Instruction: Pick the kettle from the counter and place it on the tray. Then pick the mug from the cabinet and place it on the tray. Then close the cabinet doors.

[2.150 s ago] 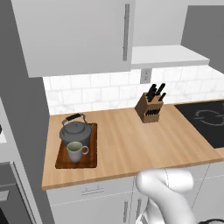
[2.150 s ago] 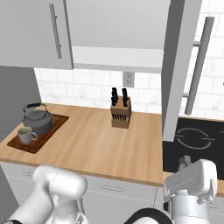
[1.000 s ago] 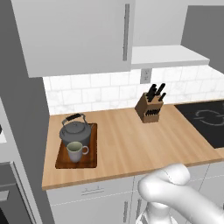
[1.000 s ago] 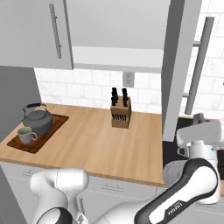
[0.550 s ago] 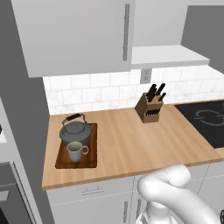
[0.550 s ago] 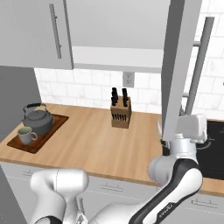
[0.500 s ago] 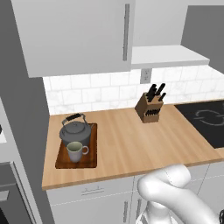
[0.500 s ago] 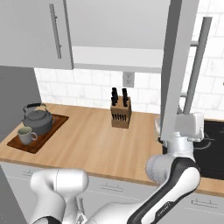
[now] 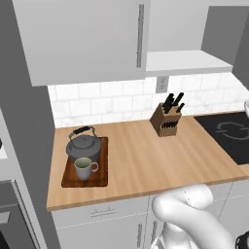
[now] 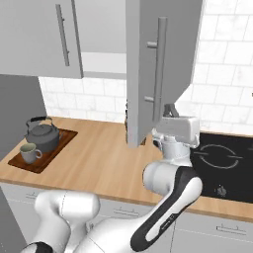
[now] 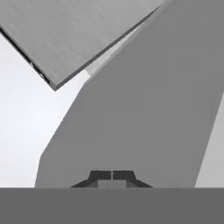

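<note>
- Squat round dark grey kettle (image 9: 83,147) stands on the dark brown rectangular wooden tray (image 9: 68,176), at its rear half; arched handle upright; seen also from the right base view (image 10: 42,136)
- Small grey-green mug with pale rim (image 9: 84,168) stands on the same tray just in front of the kettle, handle to the right; the two are close, contact cannot be told
- Tray lies flat near the left end of the light wooden butcher-block counter (image 9: 141,165); black glass hob (image 9: 228,136) adjoins the counter at the right
- Wooden knife block with black handles (image 9: 166,117) stands at the back of the counter, well apart from the tray
- Left light grey cabinet door with vertical metal bar handle (image 9: 87,41) sits flush; right light grey cabinet door (image 10: 158,69) stands swung out, part open
- Tool (image 11: 112,176) is clenched, finger tips together with nothing between them; a flat grey panel lies directly ahead of it, near; contact cannot be told
</note>
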